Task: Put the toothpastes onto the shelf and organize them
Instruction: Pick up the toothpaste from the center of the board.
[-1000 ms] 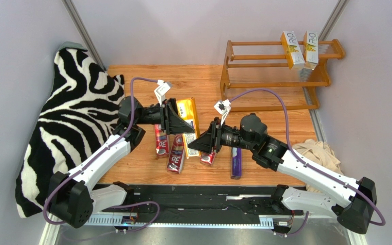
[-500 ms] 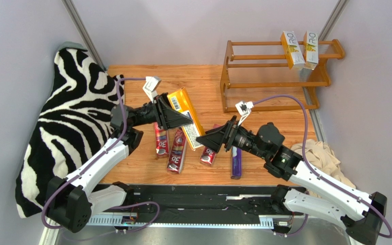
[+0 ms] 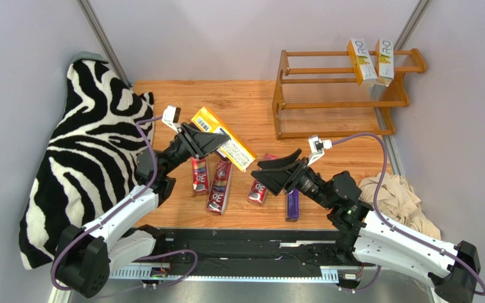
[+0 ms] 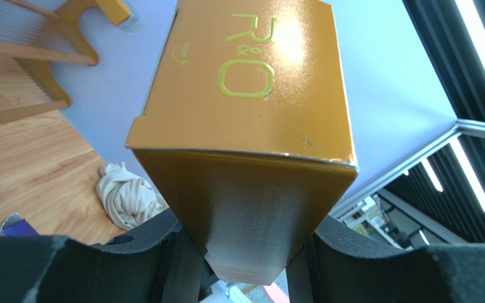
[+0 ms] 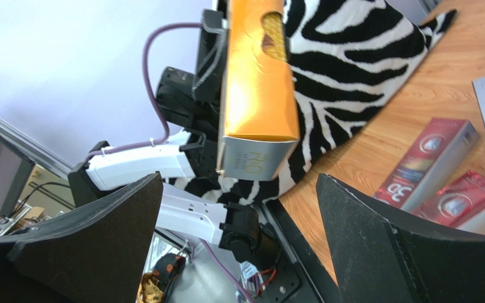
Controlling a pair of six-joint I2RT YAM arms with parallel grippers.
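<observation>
Your right gripper [image 3: 266, 178] has released (jaws wide) and retreated; left gripper [image 3: 218, 141] alone clenches the orange-yellow carton [image 3: 237, 150].

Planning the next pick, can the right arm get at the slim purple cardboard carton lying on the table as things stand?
Probably yes. The right gripper is open and empty, and the purple carton lies flat, uncovered, right under its wrist; the arm would likely need to draw back first.

Left gripper [image 3: 216, 140] aloft, clamped on orange carton [image 3: 208, 120], right gripper [image 3: 267, 178] also aloft, jaws spread wide
</observation>
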